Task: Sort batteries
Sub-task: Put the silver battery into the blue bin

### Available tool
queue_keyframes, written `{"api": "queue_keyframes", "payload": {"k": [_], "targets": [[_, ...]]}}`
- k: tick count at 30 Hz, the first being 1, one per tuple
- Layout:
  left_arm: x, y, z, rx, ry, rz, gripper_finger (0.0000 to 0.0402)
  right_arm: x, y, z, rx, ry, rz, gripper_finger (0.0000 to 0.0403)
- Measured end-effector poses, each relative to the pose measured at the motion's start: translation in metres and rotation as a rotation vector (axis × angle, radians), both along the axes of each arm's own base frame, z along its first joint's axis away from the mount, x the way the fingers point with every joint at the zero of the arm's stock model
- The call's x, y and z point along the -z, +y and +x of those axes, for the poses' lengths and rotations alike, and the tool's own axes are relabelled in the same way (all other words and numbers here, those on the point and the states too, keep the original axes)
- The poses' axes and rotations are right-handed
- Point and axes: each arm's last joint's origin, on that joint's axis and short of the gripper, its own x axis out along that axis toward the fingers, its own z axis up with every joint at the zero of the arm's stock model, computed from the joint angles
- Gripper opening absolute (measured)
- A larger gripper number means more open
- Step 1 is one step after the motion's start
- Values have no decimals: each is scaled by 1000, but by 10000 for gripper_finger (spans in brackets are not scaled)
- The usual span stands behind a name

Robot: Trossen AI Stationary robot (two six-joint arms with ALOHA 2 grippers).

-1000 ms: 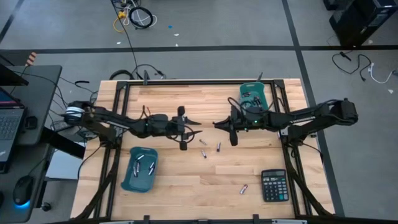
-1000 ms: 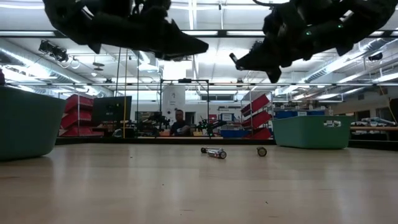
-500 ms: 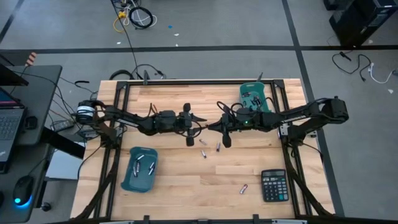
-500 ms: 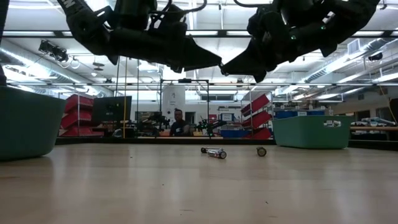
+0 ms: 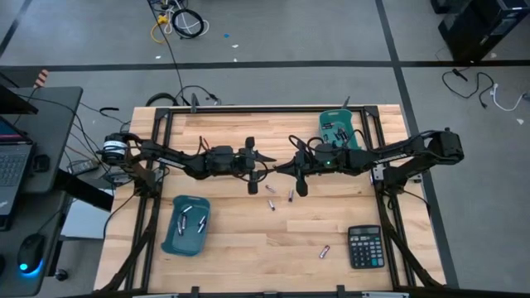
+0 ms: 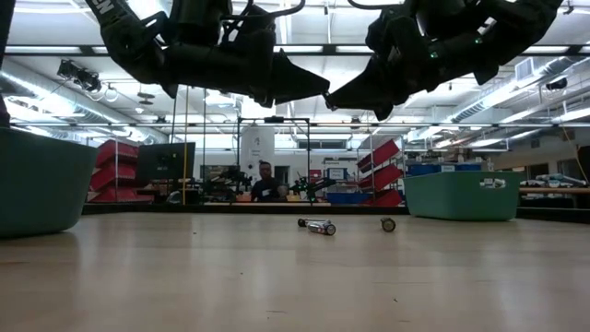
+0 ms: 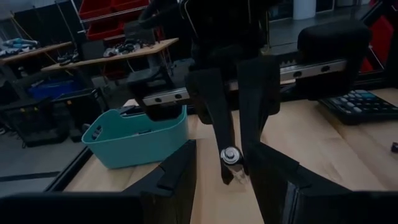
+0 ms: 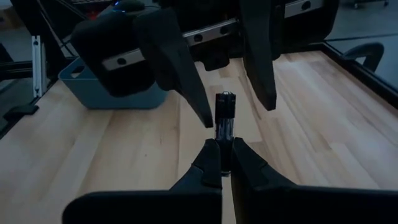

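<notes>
Grippers meet above the middle of the counter (image 5: pixel 248 248), tips facing. I see the right gripper (image 8: pixel 224 163) clamped on one battery (image 8: pixel 224 121) that stands out beyond its tips, between the parted fingers (image 8: pixel 180 68) of the left gripper (image 5: pixel 267 162), which grips nothing. Three loose batteries (image 5: pixel 280 199) lie just beneath them, another one (image 5: pixel 325 251) beside the calculator (image 5: pixel 364 246), more in both teal bins (image 5: pixel 186 225).
</notes>
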Motion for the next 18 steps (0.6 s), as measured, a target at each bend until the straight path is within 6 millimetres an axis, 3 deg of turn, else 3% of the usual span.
{"api": "queue_keyframes", "payload": {"k": [4, 13, 18], "targets": [[-1, 0, 0, 5, -10, 1, 127, 0, 0, 0, 0, -4, -1, 2], [0, -1, 0, 14, -5, -3, 47, 0, 0, 0, 0, -3, -5, 2], [-1, -1, 0, 13, -9, -11, 32, 0, 0, 0, 0, -3, -7, 3]]}}
